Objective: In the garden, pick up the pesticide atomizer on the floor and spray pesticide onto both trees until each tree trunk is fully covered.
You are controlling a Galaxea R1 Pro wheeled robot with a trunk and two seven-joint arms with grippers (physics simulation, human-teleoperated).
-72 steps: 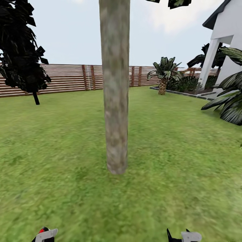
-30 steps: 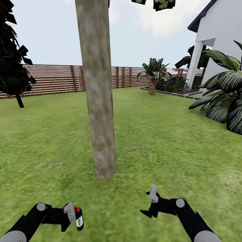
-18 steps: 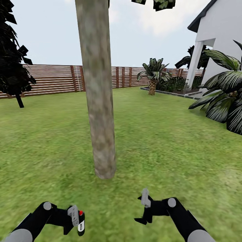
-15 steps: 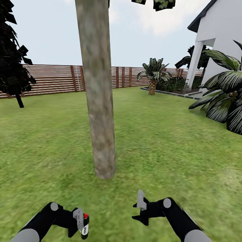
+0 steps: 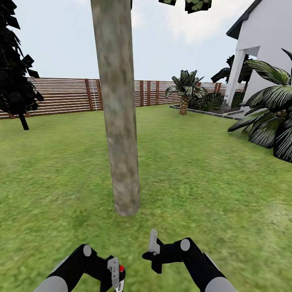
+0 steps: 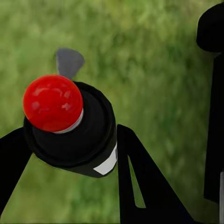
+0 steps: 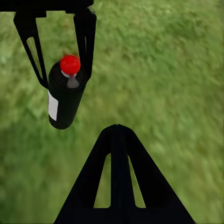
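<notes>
Green lawn point(image 5: 211, 170) spreads around the tree trunk point(image 5: 119, 121) at centre frame. My left pincer point(image 5: 114, 273), low in frame, is clamped on the pesticide atomizer point(image 5: 120, 275) (red tip up); I should aim it trunkward. My right pincer point(image 5: 153, 247) looks closed, empty.

the tree trunk point(image 5: 119, 121) stands on the lawn point(image 5: 202, 162) ahead of the robot, a little left of centre. low in the head view, the left tool point(image 5: 115, 275) holds the pesticide atomizer point(image 5: 120, 276) between its fingers, above the grass. the right tool point(image 5: 153, 249) sits just to its right and slightly farther forward, apart from it. a fence point(image 5: 61, 96) runs behind the lawn. a short palm point(image 5: 184, 90) stands far back right of the trunk, the house point(image 5: 267, 44) farther right.
</notes>
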